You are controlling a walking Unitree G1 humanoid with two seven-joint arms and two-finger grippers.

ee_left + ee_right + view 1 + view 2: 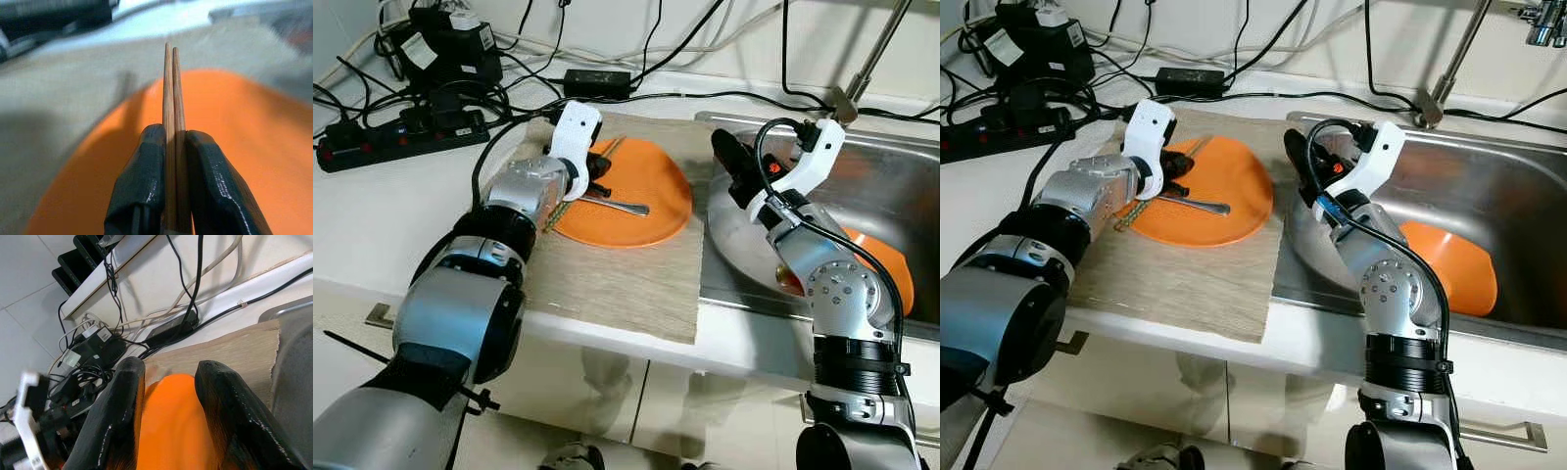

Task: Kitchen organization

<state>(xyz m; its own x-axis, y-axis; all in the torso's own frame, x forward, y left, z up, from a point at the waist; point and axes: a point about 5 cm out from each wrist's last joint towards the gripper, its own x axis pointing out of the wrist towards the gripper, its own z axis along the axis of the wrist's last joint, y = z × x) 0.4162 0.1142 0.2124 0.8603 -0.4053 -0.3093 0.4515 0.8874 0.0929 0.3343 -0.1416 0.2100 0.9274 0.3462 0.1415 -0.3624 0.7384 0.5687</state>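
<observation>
An orange plate (651,211) lies on a woven tan mat (617,284) on the counter, with a metal spoon (625,207) resting on it. My left gripper (599,168) hovers at the plate's left rim, shut on a pair of wooden chopsticks (171,93) that point out over the plate. My right gripper (729,162) stands open with nothing between its fingers, above the left edge of the steel sink (891,166). A second orange plate (1449,266) lies in the sink, partly hidden behind my right arm.
A black power strip (401,137), an adapter (597,83) and tangled cables crowd the back of the counter. The faucet (871,59) rises behind the sink. Cabinet doors and the counter's front edge run below.
</observation>
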